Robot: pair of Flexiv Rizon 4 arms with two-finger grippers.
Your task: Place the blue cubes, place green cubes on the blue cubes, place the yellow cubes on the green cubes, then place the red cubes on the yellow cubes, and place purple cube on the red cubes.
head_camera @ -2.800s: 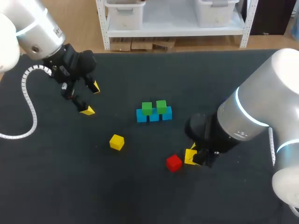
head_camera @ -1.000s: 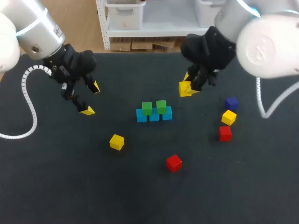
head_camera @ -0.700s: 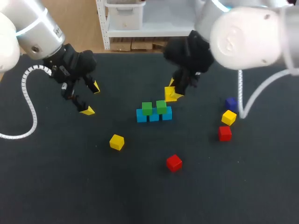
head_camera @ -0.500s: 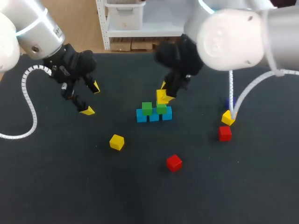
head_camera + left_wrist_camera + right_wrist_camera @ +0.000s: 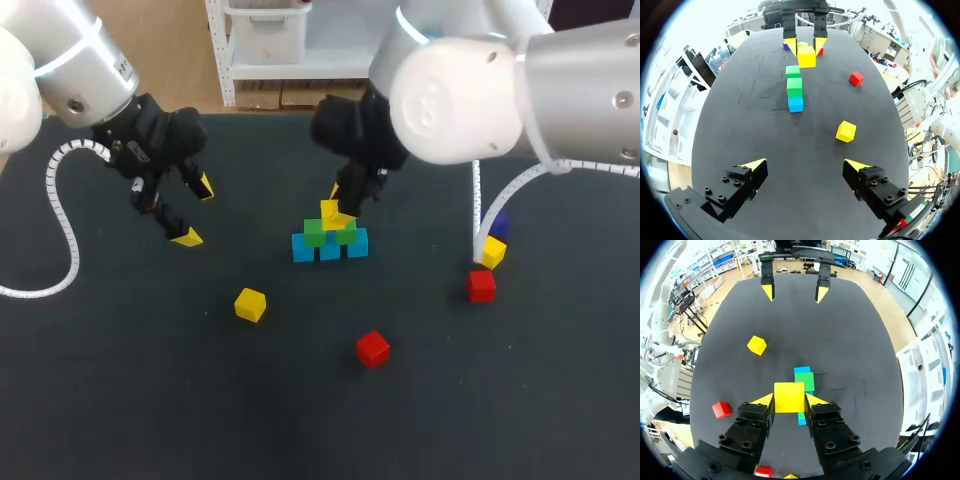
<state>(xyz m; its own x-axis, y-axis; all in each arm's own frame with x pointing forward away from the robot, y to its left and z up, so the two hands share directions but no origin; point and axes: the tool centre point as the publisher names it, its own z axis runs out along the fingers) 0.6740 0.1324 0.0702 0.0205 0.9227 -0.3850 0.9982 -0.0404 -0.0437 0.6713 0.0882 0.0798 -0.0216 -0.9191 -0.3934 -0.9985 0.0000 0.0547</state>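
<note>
R gripper (image 5: pixel 789 400) pinches yellow cube (image 5: pixel 331 213) by two opp. flat faces, just above green cubes (image 5: pixel 314 236) on blue row (image 5: pixel 303 248), mid table (image 5: pixel 120 420), nearer far edge. Cube prob. light, rigid, smooth: could slip if grip eases. L gripper (image 5: pixel 805 165) spread, empty, toward left edge.

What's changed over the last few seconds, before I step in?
The right claw, shut on a yellow cube, swung from beside the near red cube round the far side, then leftward to sit over the green cubes on the blue cubes. The left claw, open, and the loose yellow cube stayed put.
</note>
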